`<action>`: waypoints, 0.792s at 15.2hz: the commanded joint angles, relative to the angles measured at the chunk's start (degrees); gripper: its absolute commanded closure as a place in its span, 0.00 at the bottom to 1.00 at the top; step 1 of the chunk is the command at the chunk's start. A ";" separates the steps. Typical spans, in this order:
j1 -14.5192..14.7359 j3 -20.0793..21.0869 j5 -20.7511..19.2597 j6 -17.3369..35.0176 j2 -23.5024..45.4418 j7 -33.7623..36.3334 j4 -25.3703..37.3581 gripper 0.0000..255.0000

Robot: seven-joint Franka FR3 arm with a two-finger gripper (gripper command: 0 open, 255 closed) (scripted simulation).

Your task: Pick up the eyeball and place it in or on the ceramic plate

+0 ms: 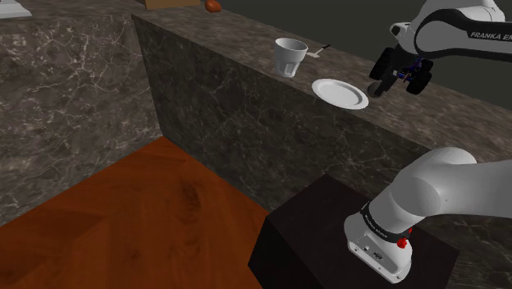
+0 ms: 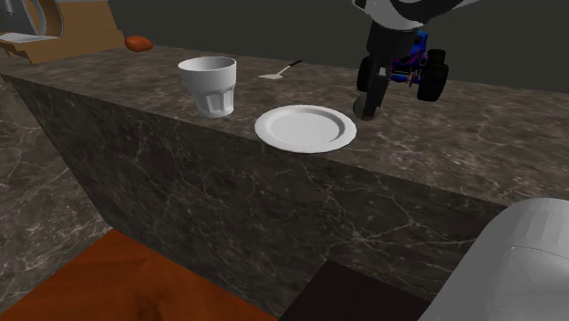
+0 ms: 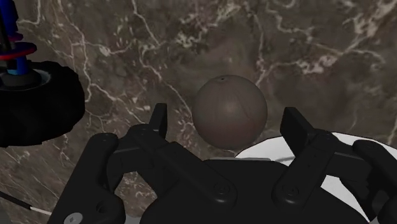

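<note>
Gripper [image 3: 226,116] released: fingers [image 3: 159,122] apart either side of eyeball [image 3: 229,109], not touching it. Eyeball is a dull grey-brown ball, prob. resting on marble counter [image 2: 474,137]. In second exterior view, gripper sits just right of white plate [image 2: 305,129], w/ toy car [image 2: 421,68] close behind. White cup [image 2: 208,85] is left of plate, slightly farther back.

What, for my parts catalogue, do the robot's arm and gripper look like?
The arm is white, with rounded links, dark joint bands, white FRANKA lettering and a small red dot near its base. The gripper is all black, with two blocky jaws.
</note>
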 commanded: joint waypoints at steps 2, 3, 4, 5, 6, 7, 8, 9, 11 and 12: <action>-0.18 -1.04 -0.79 2.26 0.74 0.08 -1.38 0.00; -0.18 -1.04 -0.79 2.25 0.73 0.08 -1.38 0.00; -0.18 -1.04 -0.79 2.26 0.74 0.08 -1.38 0.00; -0.18 -1.04 -0.79 2.26 0.74 0.08 -1.38 0.00; -0.18 -1.04 -0.79 2.26 0.74 0.08 -1.38 0.00; -0.18 -1.04 -0.79 2.26 0.74 0.08 -1.38 0.00; -0.18 -1.04 -0.79 2.26 0.74 0.08 -1.38 0.00; -0.18 -1.04 -0.79 2.26 0.74 0.08 -1.38 0.00; -0.18 -1.04 -0.79 2.25 0.74 0.08 -1.37 1.00; -0.18 -1.04 -0.79 2.25 0.74 0.08 -1.37 1.00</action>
